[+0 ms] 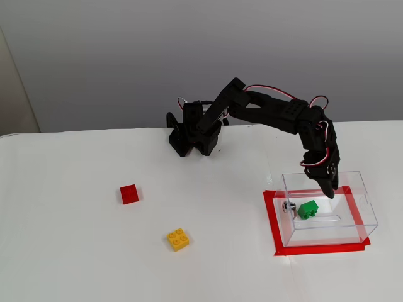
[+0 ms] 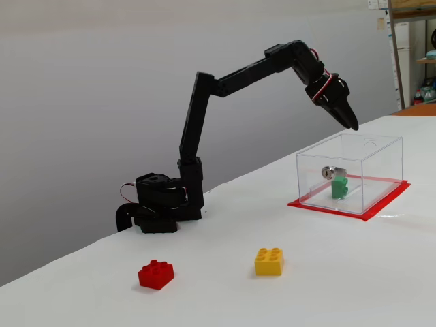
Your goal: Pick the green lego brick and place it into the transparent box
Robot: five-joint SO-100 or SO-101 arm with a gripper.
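Green lego brick [image 1: 308, 209] inside the transparent box [image 1: 356, 207].
I see my gripper [image 2: 351, 123] above the box, jaws closed and empty, brick below it.

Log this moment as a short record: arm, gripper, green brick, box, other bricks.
arm: reaching over the clear box
gripper: shut, empty, above the box's open top
green brick: inside the box, beside the metal fitting
box: on red tape outline
yellow brick: on table
red brick: on table
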